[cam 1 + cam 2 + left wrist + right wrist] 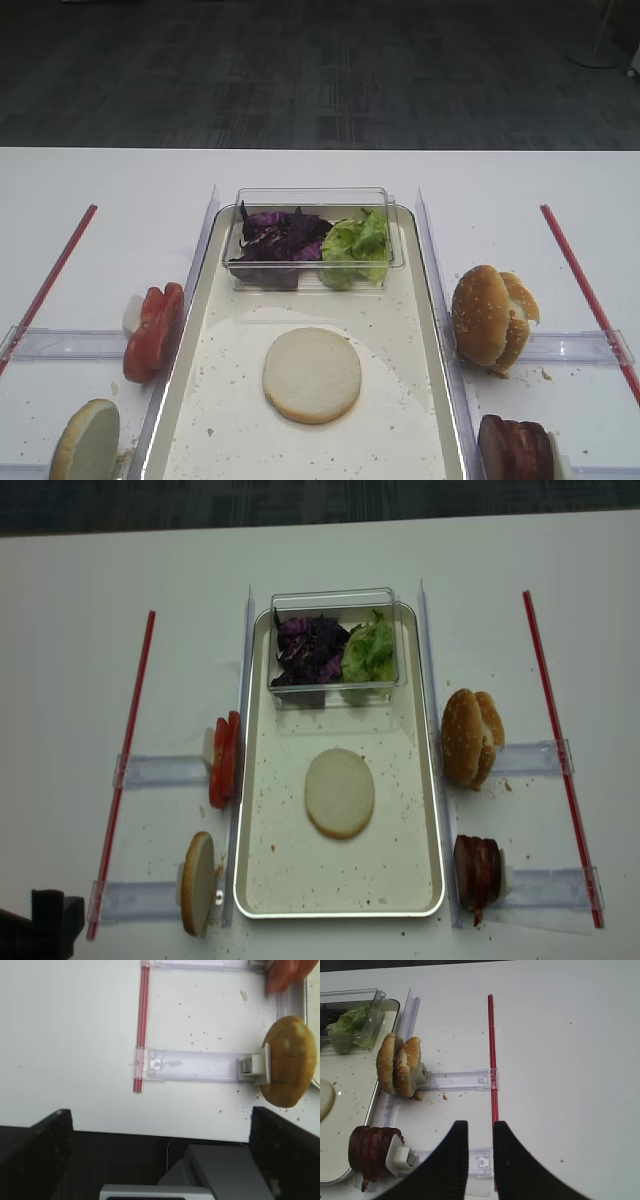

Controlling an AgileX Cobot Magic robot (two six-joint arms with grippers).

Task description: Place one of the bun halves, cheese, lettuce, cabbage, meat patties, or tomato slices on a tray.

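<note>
One bun half (312,375) lies flat, cut face up, on the tray (196,330). A second bun half (287,1060) stands on edge in a clip left of the tray, just ahead of my left gripper (161,1112), whose jaws are wide open and empty over the table's front edge. Tomato slices (155,330) stand left of the tray. Cabbage (280,238) and lettuce (355,245) fill a clear tub at the tray's far end. Meat patties (370,1152) sit left of my right gripper (480,1130), which is open by a narrow gap with nothing in it. No cheese is in view.
Two sesame-seeded buns (492,315) stand on edge right of the tray. Clear plastic rails (460,1080) and red strips (492,1060) lie on the white table on both sides. Crumbs speckle the tray bottom. A grey box (220,1170) sits below the table edge.
</note>
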